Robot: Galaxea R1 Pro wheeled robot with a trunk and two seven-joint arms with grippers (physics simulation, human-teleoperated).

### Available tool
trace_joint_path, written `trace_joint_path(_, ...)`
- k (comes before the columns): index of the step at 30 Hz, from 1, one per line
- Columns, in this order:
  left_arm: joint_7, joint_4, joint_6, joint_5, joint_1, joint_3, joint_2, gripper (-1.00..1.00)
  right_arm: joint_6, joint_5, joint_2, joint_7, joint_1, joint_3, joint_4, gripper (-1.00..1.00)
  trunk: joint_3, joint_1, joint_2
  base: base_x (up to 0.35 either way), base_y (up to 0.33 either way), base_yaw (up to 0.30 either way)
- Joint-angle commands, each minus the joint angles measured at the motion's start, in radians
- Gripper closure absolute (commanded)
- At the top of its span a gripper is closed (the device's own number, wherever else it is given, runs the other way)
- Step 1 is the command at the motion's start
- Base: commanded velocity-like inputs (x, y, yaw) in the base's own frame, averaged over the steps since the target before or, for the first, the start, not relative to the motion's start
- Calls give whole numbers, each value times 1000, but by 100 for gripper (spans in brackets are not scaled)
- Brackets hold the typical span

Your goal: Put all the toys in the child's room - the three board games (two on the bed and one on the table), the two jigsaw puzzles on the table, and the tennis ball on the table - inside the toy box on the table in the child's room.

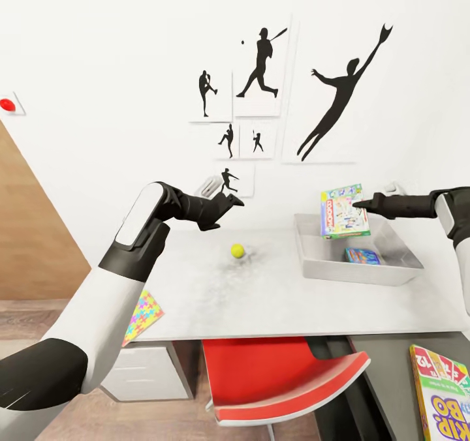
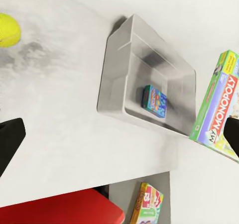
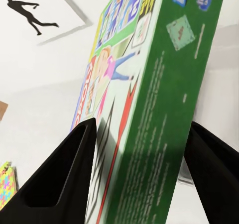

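**A:** What is the right gripper [image 1: 358, 202] doing?

**B:** At the right of the head view it reaches in from the frame edge. Its two dark fingers [image 3: 64, 179] straddle the green Monopoly box [image 1: 344, 211], one on the printed face and one on the back. The box hangs upright, over the left part of the toy box [image 1: 391, 273]. The fingers grip it and hold it in the air.

**B:** The left gripper [image 1: 230, 201] hovers at centre frame, above the table [image 1: 215, 297], carrying nothing. Whether its fingers are spread or closed I cannot tell.

**A:** How would that game box handle?

**B:** I judge it light, stiff cardboard with a glossy printed skin, so a little slippery. A pinch across its thin depth, near the middle of one edge, should keep it from swinging.

**A:** And the other toys?

**B:** A small blue box [image 1: 362, 256] lies flat inside the smooth, light-grey, slope-sided bin. The tennis ball [image 1: 237, 250], fuzzy and yellow-green, sits at the centre of the mottled grey tabletop; it would roll if nudged. One jigsaw puzzle [image 1: 143, 315], a thin bright sheet, lies at the lower left, partly behind the left arm; I judge it floppy and hard to lift from flat. The Skip-Bo box [image 1: 442, 389] rests at the lower right corner on the dark section. A red chair [image 1: 274, 376] sits tucked below.
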Motion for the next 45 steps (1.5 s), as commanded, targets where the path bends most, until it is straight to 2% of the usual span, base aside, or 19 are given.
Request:
trace_joint_path(1,10,0,1,8,-1,0,0,-100,6,11,1,7,-2,-7,-1,100,-2,1,-2,0,0,0)
trace_joint_path(7,13,-10,11,23,-30,29,24,-100,37,8,19,20,-32,21,3,100,-2,1,-2,0,0,0)
trace_joint_path(14,13,-10,11,23,-66,64,24,-100,37,8,19,20,-72,22,3,100,-2,1,-2,0,0,0)
trace_joint_path(25,13,-10,11,23,-66,64,24,-100,37,8,19,20,-134,22,3,100,-2,1,-2,0,0,0)
trace_joint_path(43,13,-10,11,23,-66,64,24,-100,37,8,19,20,-134,22,3,100,-2,1,-2,0,0,0)
trace_joint_path(45,13,-13,12,23,-69,54,25,-100,35,9,24,17,-128,18,3,100,-2,1,-2,0,0,0)
